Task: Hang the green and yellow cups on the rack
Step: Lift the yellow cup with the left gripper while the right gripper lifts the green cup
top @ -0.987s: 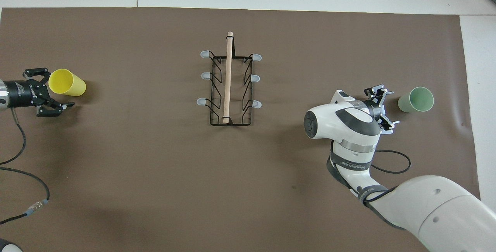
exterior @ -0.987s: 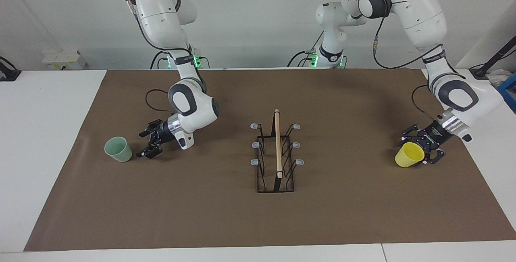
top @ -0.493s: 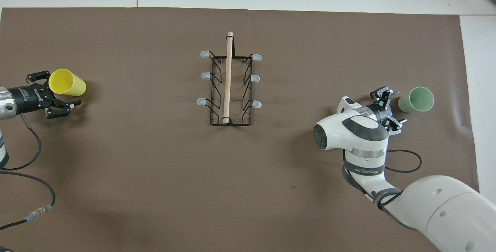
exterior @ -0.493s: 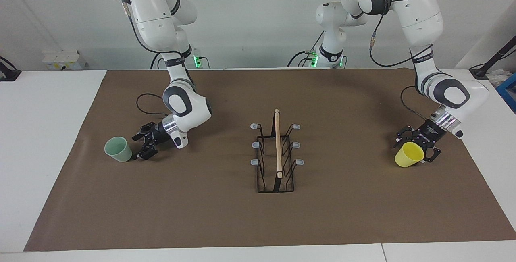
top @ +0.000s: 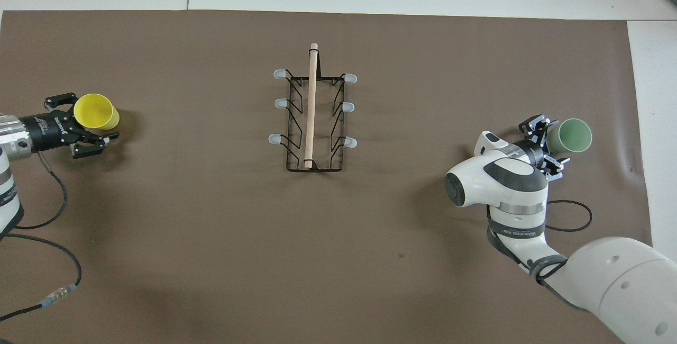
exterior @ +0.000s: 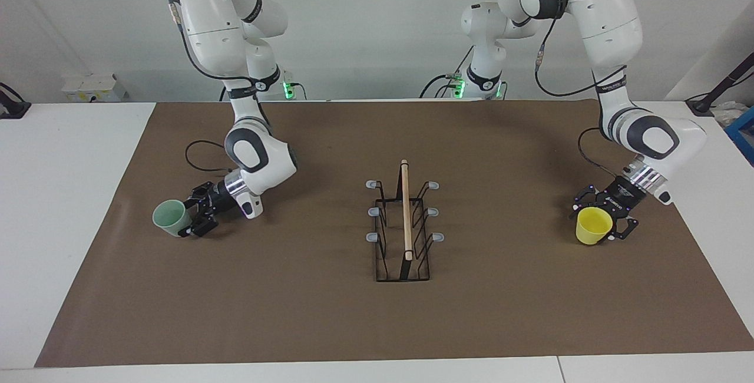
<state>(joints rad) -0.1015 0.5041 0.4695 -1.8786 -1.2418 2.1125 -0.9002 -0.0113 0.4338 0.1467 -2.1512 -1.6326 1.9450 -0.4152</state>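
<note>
Well out from the rack (exterior: 404,224) toward either table end, the left gripper (exterior: 601,222) straddles the yellow cup (exterior: 591,225) and the right gripper (exterior: 191,215) the green cup (exterior: 169,217), both jaws wide, so an off-centre squeeze could tip them

Little readable text. Right arm's wrist band (top: 514,233) carries printed lettering in the overhead view, too small to make out. Left gripper's black body (top: 45,128) has small white lettering along it, also not legible. Nothing printed on the cups, the rack or the brown mat. No numbers, signs or labels legible anywhere else in either view.
</note>
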